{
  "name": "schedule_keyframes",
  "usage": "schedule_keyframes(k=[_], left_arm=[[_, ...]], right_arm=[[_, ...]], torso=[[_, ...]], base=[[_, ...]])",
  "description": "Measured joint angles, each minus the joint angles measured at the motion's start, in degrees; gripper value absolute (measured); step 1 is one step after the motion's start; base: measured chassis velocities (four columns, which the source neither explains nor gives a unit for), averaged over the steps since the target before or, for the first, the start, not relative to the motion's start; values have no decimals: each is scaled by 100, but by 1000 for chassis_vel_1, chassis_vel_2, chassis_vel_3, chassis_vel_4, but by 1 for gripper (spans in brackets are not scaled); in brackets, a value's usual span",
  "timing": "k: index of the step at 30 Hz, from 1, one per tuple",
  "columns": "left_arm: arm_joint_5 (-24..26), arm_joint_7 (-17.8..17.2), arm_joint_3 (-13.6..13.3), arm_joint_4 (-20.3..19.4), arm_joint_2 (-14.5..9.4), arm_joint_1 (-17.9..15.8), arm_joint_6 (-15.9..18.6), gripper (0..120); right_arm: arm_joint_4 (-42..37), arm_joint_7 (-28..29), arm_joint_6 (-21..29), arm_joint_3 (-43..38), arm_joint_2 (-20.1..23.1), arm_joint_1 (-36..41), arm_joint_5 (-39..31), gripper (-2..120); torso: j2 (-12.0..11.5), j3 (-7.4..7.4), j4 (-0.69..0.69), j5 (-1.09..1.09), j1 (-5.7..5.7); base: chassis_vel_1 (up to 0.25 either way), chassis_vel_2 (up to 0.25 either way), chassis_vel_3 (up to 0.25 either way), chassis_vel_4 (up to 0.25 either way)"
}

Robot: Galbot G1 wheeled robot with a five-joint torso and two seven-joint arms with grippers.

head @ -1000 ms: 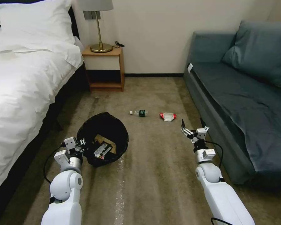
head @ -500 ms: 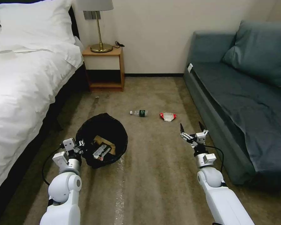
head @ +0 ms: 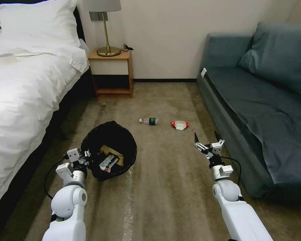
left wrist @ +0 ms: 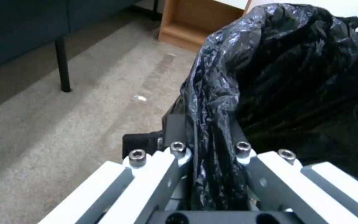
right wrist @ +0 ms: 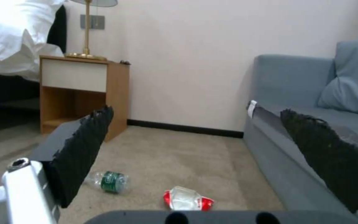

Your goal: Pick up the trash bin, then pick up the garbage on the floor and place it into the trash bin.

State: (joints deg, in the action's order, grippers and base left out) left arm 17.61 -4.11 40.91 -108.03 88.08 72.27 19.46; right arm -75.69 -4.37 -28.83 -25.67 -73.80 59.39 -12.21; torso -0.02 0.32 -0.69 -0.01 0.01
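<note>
Left pincer [head: 85, 154] clamped on the near-left rim of the trash bin [head: 109, 149]; in the left wrist view the black liner [left wrist: 270, 77] is bunched between its two fingers [left wrist: 175, 130]. Bin sits low over the carpet [head: 164, 187], beside the bed [head: 26, 93]. Inside it lie a tan paper scrap [head: 109, 150] and a whitish wrapper [head: 108, 161].

Right pincer [head: 207, 137] spread wide, empty, held above the carpet close to the sofa [head: 257, 110]. Its two dark pads [right wrist: 84, 149] frame the floor ahead in the right wrist view.

Red-and-white wrapper [head: 180, 125] on the carpet just beyond the right pincer and a little toward the robot's left, apart from it. Clear bottle with green label [head: 149, 121] lies on its side farther left of the wrapper, between the bin and the wrapper, nearer the wall. Neither is touched.

Behind: nightstand [head: 112, 72] with a brass lamp [head: 105, 30] against the wall.
</note>
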Motion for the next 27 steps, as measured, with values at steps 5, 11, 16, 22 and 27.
schedule_keyframes(k=[5, 11, 16, 22, 27], left_arm=[[-1, -2, -2, -1, -1, -13, 0, 4], [-4, -2, -7, 9, 3, -21, 0, 4], [-10, -2, -5, 17, 9, -19, -2, 4], [-28, -2, -11, 18, 28, -15, -7, 4], [-32, -2, -3, 18, 30, -1, -12, 4]], right_arm=[[58, -43, -45, -22, -24, 0, -9, 100], [114, -81, -87, -64, -37, -21, -23, 99], [156, -116, -118, -93, -39, -21, -27, 98], [179, -148, -138, -97, -49, -23, -30, 98], [186, -180, -152, -97, -55, -14, -30, 98]], torso=[[0, 0, 0, 1, 0], [0, 0, 0, 0, 0], [0, 0, 0, 0, 0], [0, 0, 0, 0, 0], [0, 0, 0, 0, 0]], base=[[0, 0, 0, 0], [0, 0, 0, 0], [-54, 52, 62, -36], [-55, 53, 48, -54], [0, 0, 0, 0]])
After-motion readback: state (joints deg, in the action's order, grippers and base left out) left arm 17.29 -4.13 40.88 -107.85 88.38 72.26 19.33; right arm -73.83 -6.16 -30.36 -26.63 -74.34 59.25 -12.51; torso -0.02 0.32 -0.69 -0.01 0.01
